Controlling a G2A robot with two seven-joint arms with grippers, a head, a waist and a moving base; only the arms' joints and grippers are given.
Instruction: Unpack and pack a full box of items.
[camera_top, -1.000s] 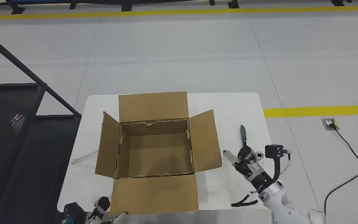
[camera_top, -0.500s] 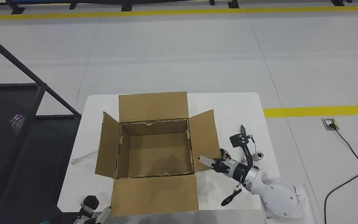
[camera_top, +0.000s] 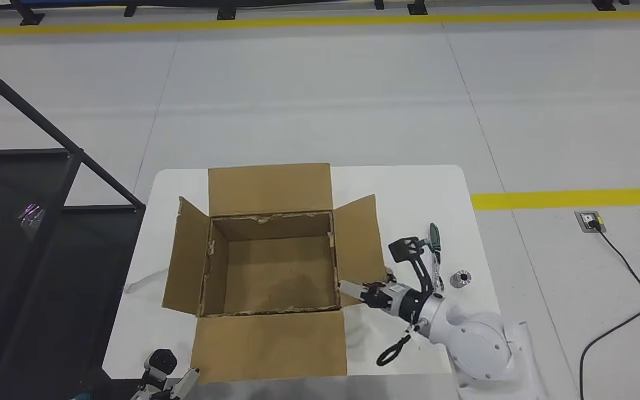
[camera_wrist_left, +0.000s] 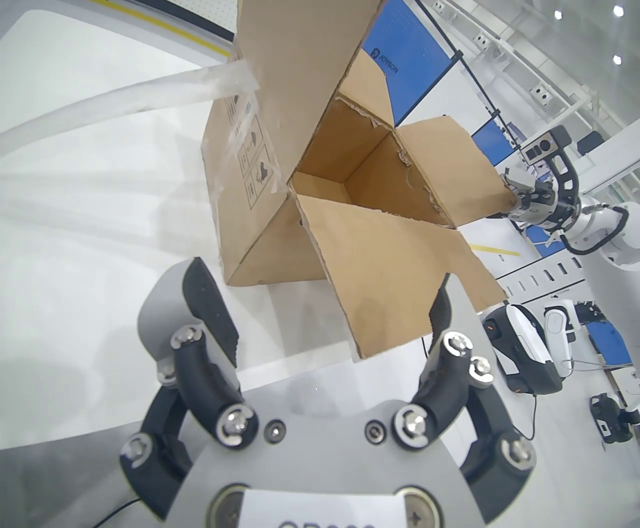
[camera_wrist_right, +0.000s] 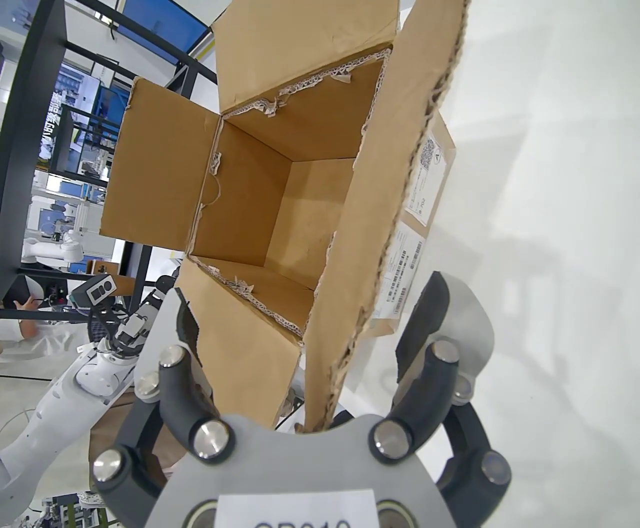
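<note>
An open cardboard box stands in the middle of the white table, all its flaps spread and its inside bare. My right gripper is at the near corner of the box's right flap. In the right wrist view that gripper is open, with the flap's edge running between its fingers. My left gripper is open and holds nothing. It sits low at the table's near left corner, just short of the near flap.
A green-handled tool and a small metal cylinder lie on the table to the right of the box. A clear strip of tape trails from the box's left side. A black frame stands left of the table.
My right arm has swung left from the table's right side to the box's right flap. The box has slid slightly left and the flap has lifted a little.
</note>
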